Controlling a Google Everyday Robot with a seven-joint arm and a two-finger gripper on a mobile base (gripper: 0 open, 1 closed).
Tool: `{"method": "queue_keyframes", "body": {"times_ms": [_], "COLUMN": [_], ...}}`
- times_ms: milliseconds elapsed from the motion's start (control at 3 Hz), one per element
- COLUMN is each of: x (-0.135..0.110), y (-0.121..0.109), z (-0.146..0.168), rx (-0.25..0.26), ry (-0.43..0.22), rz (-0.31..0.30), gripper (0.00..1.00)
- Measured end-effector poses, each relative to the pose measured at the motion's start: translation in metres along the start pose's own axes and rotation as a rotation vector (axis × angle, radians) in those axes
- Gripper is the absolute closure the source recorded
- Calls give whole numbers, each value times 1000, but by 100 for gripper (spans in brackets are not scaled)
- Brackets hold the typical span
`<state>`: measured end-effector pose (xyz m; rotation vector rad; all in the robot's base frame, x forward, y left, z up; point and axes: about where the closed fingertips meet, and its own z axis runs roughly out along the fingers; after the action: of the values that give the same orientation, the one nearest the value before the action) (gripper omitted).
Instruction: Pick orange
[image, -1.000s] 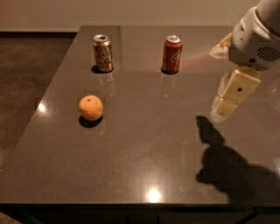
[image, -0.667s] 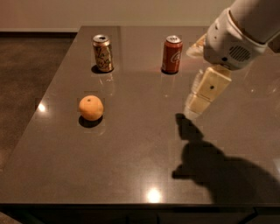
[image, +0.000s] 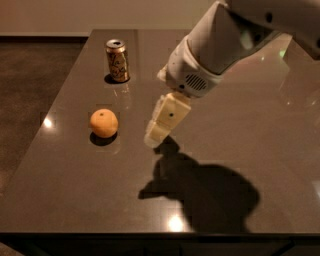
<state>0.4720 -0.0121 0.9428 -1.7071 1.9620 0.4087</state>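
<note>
Orange (image: 103, 122) rests on the dark desk (image: 75, 200), left of centre, with its stem dimple facing up and nothing touching it. 1 gripper (image: 154, 137) hangs from the arm (image: 225, 45) near the orange at its 3 o'clock, apart from it. The gripper tilts down toward 7 o'clock, above the desk, though how far above cannot be told. It is released. 1 gold can (image: 117, 61) stands upright at the orange's 12 o'clock, well apart. The arm's shadow (image: 210, 195) lies at the gripper's 5 o'clock.
</note>
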Motion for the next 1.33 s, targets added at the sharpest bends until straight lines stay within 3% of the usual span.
{"method": "queue_keyframes", "body": {"times_ms": [667, 1333], "x": [-56, -76], "y": [1, -1], "z": [84, 137], "rx": [-45, -96], "ry": [-29, -11], "rz": [-27, -42], "gripper": [0, 0]}}
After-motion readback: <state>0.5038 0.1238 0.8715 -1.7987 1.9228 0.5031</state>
